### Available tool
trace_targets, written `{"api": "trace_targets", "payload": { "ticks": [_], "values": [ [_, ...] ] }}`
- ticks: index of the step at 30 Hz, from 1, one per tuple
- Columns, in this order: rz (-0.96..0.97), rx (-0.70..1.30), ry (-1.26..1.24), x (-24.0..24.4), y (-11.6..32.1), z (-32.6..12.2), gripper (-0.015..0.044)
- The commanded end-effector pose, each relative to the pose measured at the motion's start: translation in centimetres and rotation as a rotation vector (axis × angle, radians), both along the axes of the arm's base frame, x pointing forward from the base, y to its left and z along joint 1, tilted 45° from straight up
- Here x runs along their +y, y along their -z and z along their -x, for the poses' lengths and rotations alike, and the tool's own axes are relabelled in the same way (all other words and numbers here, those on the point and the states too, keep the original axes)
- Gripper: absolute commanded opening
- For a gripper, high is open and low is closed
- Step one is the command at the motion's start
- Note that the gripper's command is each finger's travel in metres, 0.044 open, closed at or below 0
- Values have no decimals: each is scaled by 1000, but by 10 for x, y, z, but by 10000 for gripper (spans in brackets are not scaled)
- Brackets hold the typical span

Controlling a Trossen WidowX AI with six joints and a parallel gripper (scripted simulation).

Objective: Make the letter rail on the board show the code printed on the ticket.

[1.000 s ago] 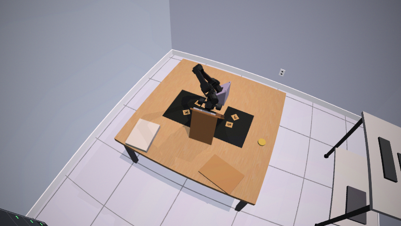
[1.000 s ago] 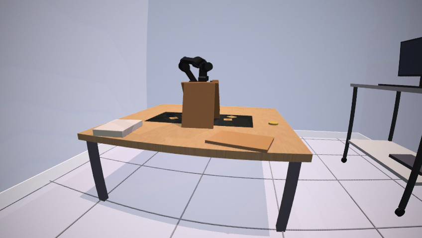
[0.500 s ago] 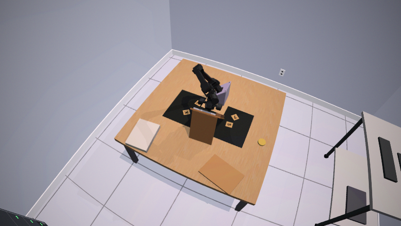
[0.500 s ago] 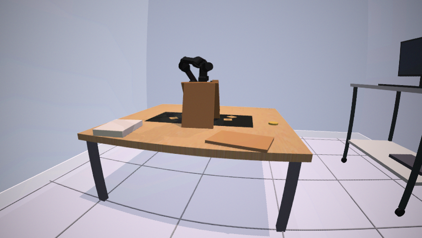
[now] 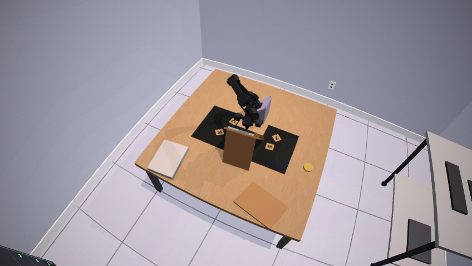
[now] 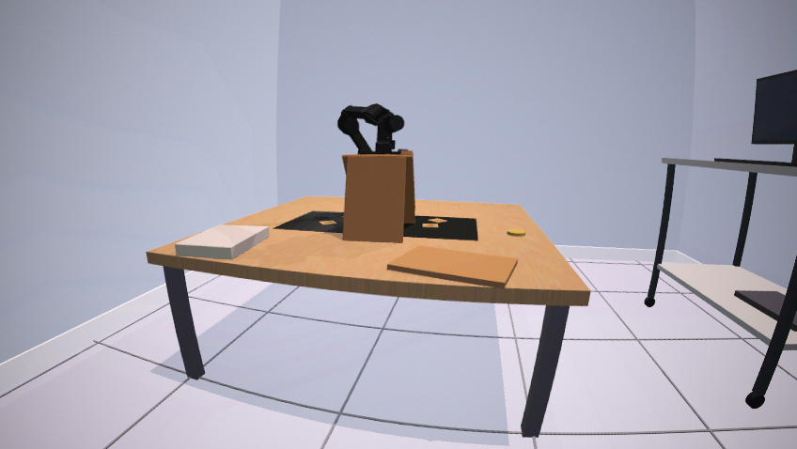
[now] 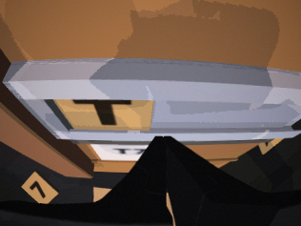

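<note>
In front of rail (image 7: 214, 87), claw (image 5: 246, 128) (image 7: 162, 143) pressed together; ticket (image 7: 114, 152) print partly hidden; T tile (image 7: 107, 113) top cut off.

Blk mat (image 5: 275, 161) (image 6: 456, 228), yellow disc (image 5: 308, 167) (image 6: 516, 232), tan tiles w/ blk letters, lt-brown woodgrain tabletop (image 5: 198, 171) (image 6: 318, 262)

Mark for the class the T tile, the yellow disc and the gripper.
T tile (image 7: 135, 115): wrist view, its face right of the letter.
Yellow disc (image 5: 308, 167) (image 6: 516, 232): top and exterior views, its upper face.
Gripper (image 7: 162, 143): wrist view, midway between its fingertips.
</note>
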State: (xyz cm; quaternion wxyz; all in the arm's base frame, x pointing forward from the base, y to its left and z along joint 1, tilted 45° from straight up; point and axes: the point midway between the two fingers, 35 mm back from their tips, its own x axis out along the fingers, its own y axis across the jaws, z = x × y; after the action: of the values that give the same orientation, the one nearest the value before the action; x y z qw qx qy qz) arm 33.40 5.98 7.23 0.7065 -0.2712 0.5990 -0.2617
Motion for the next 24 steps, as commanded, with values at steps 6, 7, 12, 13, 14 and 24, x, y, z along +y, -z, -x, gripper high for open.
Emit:
{"api": "trace_targets", "payload": {
  "ticks": [6, 7, 12, 13, 14, 24],
  "values": [
    [-5, -2, 1, 6, -6, 8, 0],
    [-5, -2, 1, 6, -6, 8, 0],
    [-6, 122, -213, 17, -28, 15, 105],
    [-4, 169, -301, 22, -37, 19, 131],
    [-1, 215, -389, 27, -46, 24, 158],
    [164, 601, -1265, 54, -121, 79, 420]
  ]
}}
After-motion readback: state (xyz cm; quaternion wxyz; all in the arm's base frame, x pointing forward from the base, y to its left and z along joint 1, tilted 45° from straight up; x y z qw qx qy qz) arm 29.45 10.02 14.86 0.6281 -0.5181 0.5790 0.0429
